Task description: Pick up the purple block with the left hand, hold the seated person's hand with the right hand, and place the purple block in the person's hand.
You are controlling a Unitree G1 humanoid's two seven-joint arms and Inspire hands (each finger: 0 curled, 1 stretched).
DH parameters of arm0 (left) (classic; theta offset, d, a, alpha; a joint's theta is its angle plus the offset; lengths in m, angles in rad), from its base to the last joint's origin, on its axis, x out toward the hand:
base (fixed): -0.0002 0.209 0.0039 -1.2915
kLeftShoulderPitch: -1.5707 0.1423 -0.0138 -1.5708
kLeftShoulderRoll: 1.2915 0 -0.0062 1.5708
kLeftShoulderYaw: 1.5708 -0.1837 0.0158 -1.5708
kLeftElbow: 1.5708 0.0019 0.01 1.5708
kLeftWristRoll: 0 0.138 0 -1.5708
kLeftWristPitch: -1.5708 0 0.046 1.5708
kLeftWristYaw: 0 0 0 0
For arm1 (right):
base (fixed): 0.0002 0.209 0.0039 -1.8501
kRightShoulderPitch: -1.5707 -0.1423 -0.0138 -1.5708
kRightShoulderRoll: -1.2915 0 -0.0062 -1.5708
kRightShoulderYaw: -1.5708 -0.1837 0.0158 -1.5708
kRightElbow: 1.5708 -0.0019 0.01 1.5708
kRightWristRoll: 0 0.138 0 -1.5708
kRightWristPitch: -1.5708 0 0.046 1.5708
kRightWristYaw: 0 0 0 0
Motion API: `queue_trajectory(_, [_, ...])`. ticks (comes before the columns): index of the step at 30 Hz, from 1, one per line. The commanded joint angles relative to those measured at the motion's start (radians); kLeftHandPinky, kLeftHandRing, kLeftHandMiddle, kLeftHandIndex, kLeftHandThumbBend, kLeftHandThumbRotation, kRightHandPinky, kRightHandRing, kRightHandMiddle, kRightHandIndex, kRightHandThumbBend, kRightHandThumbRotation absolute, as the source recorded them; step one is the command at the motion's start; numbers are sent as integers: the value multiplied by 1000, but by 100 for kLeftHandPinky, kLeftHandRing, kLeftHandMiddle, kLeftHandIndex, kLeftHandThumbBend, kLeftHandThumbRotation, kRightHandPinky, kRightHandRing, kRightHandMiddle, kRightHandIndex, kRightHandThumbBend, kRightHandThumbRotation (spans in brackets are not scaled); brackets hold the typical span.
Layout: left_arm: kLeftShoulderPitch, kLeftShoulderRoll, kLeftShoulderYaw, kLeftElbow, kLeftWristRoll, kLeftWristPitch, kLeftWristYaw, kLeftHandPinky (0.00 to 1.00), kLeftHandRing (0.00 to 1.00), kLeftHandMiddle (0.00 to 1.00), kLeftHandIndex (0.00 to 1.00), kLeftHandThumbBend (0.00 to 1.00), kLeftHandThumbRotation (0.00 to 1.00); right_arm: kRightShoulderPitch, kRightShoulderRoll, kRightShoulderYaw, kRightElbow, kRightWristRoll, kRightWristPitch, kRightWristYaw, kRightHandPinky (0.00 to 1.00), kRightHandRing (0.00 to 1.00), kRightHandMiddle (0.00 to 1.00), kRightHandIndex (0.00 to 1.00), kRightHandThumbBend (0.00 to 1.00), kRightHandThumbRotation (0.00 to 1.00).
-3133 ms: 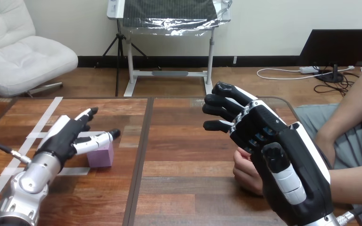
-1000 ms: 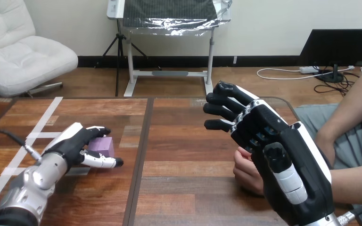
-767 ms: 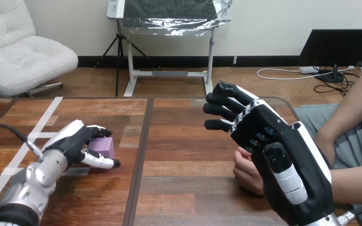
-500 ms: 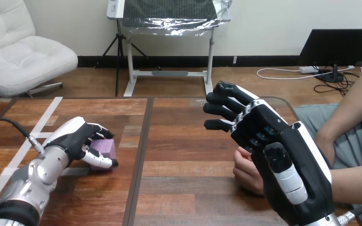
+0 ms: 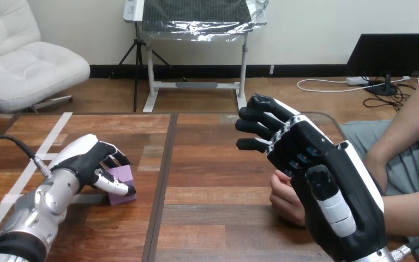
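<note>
The purple block (image 5: 122, 184) sits at the table's left, tilted, with one corner turned toward me. My left hand (image 5: 85, 161) is closing on it: the fingers curl over its top and far side, and the thumb lies along its near face. My right hand (image 5: 312, 161) is raised at the right, its palm toward me and its fingers relaxed and open, pointing left. The person's hand (image 5: 285, 198) rests on the table just behind and below it, partly hidden. I cannot tell whether the two touch.
White tape strips (image 5: 48, 140) run across the table's left part. A dark seam (image 5: 161, 180) divides the wooden table down the middle. The person's forearm (image 5: 414, 210) comes in from the right edge.
My left hand, open over the block three seconds ago, has come down and is curling its fingers round it. The block has tipped and shifted slightly toward me. My right hand and the person's hand stayed put.
</note>
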Motion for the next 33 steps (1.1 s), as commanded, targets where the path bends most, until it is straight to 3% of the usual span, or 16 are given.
queue_trajectory(1, [-68, 14, -14, -20, 13, 1, 44, 48, 53, 59, 62, 70, 0, -46, 7, -7, -43, 6, -13, -3, 76, 83, 84, 84, 91, 76])
queue_trajectory(13, [-60, 11, -23, -16, 27, -16, 123, 34, 42, 48, 54, 69, 0, -46, 8, -8, -40, -3, -19, -5, 76, 83, 84, 84, 92, 77])
queue_trajectory(21, [-58, 6, -20, -18, 16, -6, 132, 28, 36, 45, 51, 67, 0, -45, 8, -8, -40, -1, -17, -4, 77, 83, 84, 84, 93, 77])
queue_trajectory(33, [-51, 4, -12, -26, 6, -12, 144, 28, 37, 46, 49, 66, 0, -49, 8, -10, -37, 1, -16, -5, 77, 83, 84, 84, 92, 77])
